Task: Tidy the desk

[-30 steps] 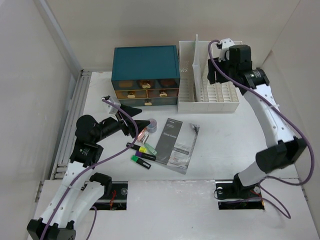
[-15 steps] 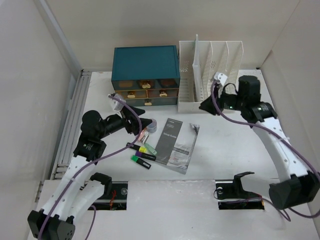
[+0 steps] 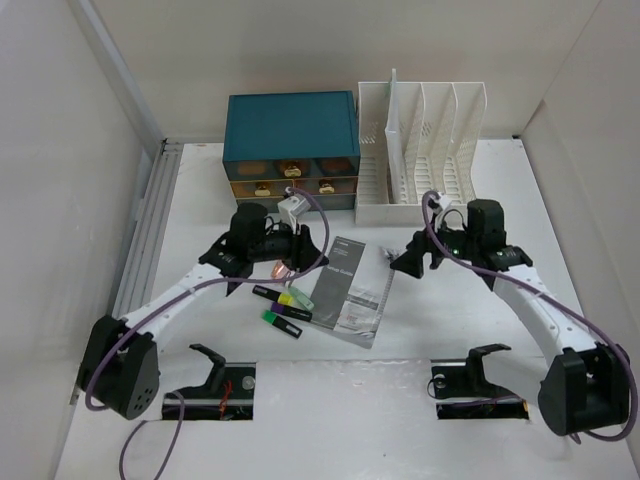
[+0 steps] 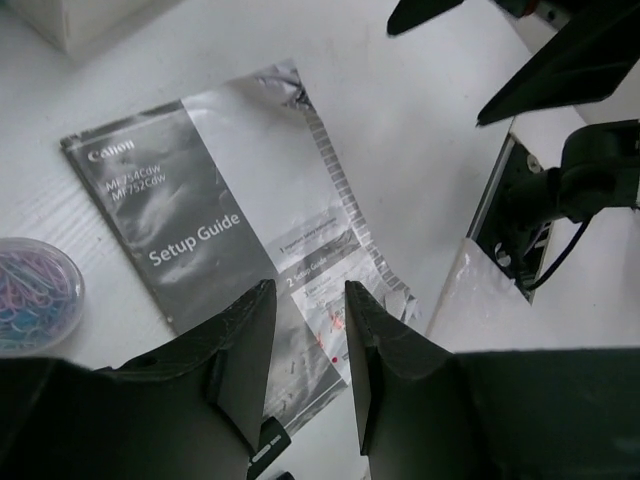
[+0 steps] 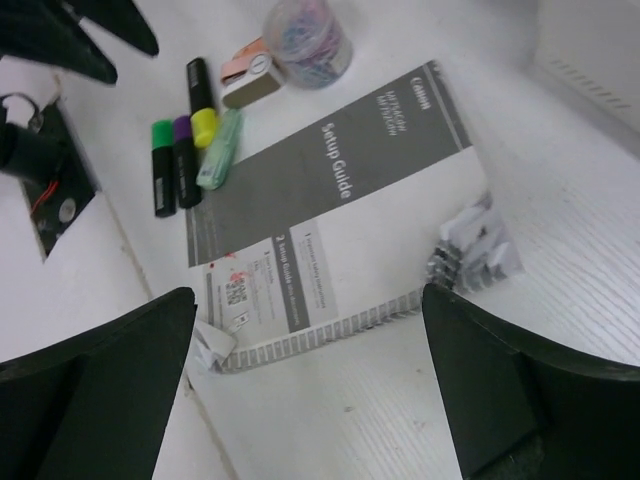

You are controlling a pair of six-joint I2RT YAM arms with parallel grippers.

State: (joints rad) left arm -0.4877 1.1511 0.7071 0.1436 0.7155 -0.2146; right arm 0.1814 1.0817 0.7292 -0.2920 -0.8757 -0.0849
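The white desk (image 3: 455, 320) carries a grey "Setup Guide" booklet (image 3: 352, 290) at its middle. My left gripper (image 3: 308, 248) hovers over the booklet's upper left corner. In the left wrist view its fingertips (image 4: 308, 290) stand a narrow gap apart over the booklet (image 4: 215, 235), with nothing between them. My right gripper (image 3: 402, 262) is at the booklet's right edge. It shows wide open (image 5: 308, 295) above the booklet's spiral edge (image 5: 330, 190) and holds nothing.
Several highlighters (image 3: 285, 308) lie left of the booklet, beside a jar of paper clips (image 5: 308, 28) and a small pink-and-tan box (image 5: 250, 75). A teal drawer box (image 3: 292, 135) and a white file rack (image 3: 425, 160) stand at the back. Two cut-outs (image 3: 215, 385) sit near the front.
My left arm swung right to over the booklet and its jaws narrowed. My right arm came down from the file rack to the booklet's right edge and its jaws opened wide.
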